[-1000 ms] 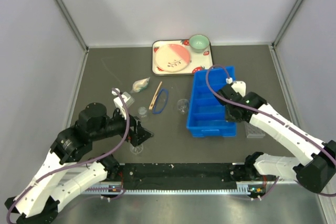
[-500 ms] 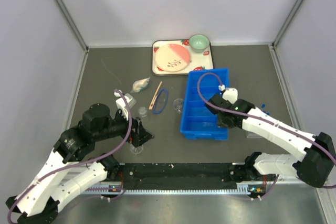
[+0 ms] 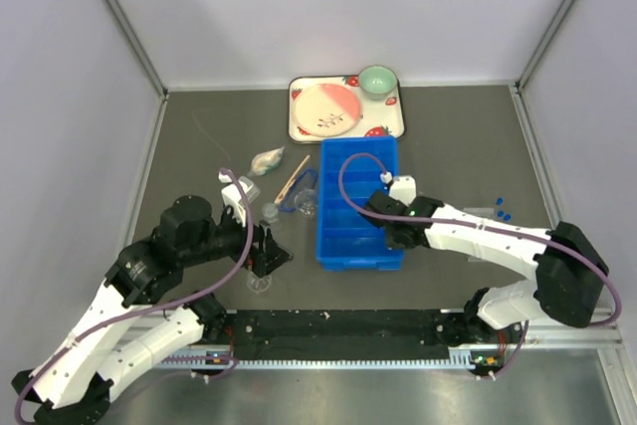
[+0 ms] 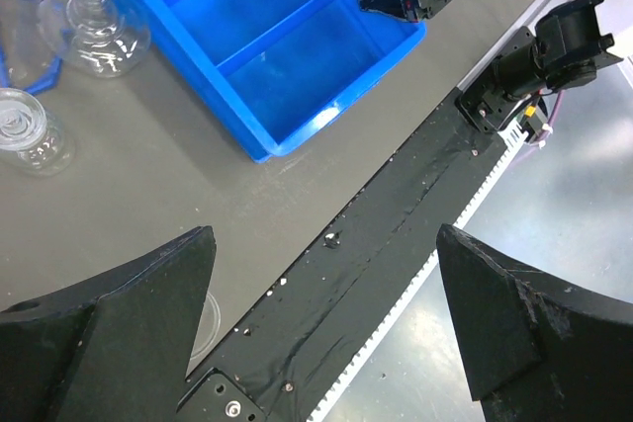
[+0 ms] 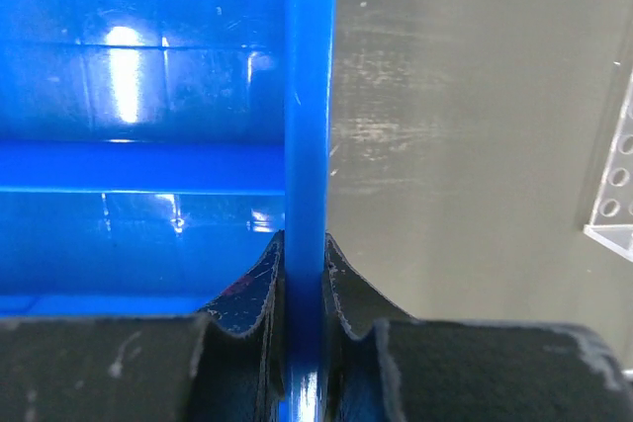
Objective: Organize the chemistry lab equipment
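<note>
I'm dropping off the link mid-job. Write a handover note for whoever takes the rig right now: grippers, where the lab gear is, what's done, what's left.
Right gripper: shut on the right wall of the blue bin.
Left gripper: open, empty, hovering near the table's front edge.
Gear: the small glass vessels, wooden stick and blue ring lie on the table left of the bin. The tube rack and blue-capped tubes are to its right.
Done: nothing visible in the bin yet.
Left: probably every piece still needs sorting, starting with the glassware nearest the left arm.
</note>
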